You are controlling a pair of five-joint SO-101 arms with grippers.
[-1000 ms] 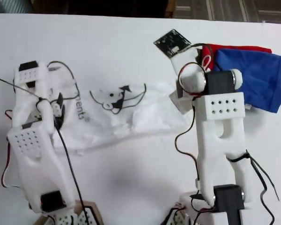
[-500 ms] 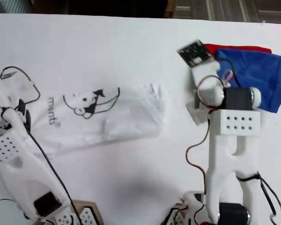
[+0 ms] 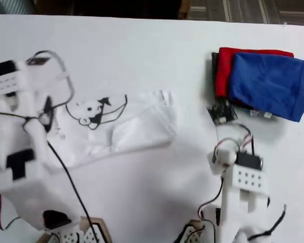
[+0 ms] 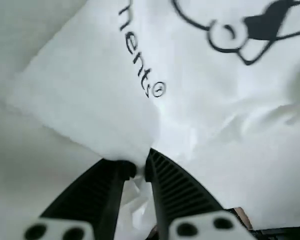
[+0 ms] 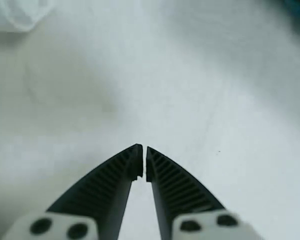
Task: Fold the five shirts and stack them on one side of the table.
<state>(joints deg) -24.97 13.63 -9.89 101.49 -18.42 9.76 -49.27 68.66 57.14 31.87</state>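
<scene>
we see left gripper (image 4: 136, 169) pinched tight on left edge of white shirt (image 3: 137, 126), left-centre on table (image 3: 142, 45). right gripper (image 5: 141, 162) closed, holding nothing, above table, near-right. blue shirt (image 3: 268, 83) atop red shirt (image 3: 224, 66), far right.

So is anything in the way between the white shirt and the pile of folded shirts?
Mostly bare table lies between the white shirt and the stack. The right arm sits by the stack's near corner, possibly in the way.
</scene>
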